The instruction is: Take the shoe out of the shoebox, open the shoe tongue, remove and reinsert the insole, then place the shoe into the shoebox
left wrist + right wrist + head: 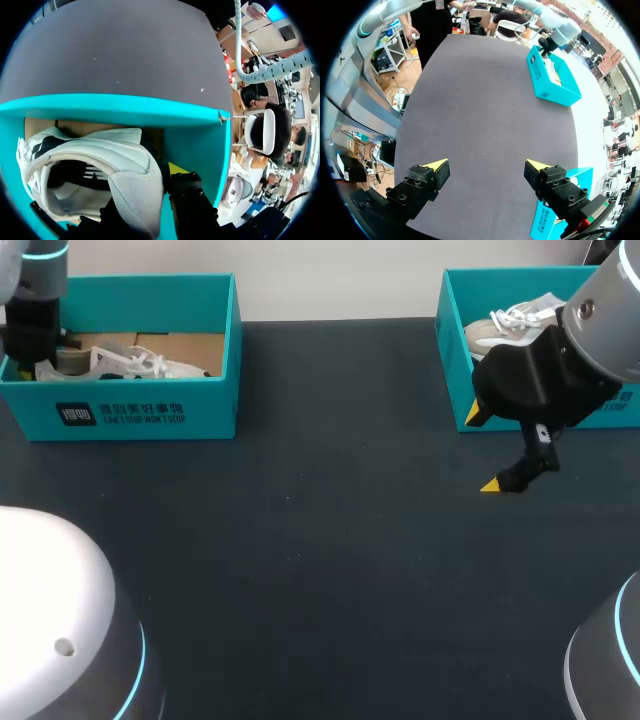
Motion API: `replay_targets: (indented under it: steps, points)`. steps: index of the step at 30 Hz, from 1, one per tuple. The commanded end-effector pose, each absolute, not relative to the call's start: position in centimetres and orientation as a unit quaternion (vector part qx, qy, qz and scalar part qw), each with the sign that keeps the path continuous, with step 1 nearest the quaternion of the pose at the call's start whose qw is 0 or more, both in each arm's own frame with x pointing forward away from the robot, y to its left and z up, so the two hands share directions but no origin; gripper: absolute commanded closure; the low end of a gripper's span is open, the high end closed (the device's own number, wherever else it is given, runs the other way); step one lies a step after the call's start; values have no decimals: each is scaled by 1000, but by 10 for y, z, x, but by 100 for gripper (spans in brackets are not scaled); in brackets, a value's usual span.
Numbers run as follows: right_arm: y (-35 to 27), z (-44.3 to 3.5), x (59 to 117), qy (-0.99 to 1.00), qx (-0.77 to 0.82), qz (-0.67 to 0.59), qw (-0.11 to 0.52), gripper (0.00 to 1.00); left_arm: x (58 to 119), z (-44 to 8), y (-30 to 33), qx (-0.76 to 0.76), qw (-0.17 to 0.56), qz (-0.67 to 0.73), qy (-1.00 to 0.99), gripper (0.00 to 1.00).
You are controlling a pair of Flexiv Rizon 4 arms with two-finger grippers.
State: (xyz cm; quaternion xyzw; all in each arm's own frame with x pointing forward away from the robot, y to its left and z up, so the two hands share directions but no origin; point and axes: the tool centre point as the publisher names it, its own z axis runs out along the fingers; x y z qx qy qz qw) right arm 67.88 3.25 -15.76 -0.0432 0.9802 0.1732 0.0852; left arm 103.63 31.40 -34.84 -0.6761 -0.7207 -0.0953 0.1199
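The left gripper is down inside the left shoebox, at its outer end, and the wrist view shows the padded heel of the white shoe right in its mouth. Whether it has truly clamped, I cannot tell. The shoe lies low in the box with its toe toward the short teal wall at the inner end. If the hold is only on that soft heel collar, I'd worry it peels free on the lift, or the toe catches the wall and drags the light box along. The right gripper hangs spread wide and empty over the dark table, in front of the other shoebox, well apart and no help steadying anything.
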Motion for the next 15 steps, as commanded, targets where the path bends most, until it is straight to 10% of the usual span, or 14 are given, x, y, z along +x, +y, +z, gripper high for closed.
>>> replay_targets:
  steps: [1,15]
  points:
    - [35,-158,682,981,-43,171,82,0,1037,-358,315,-675,123,-93,-721,100]
    - [35,-158,682,981,-43,171,82,0,1040,-379,318,-674,141,-85,-720,100]
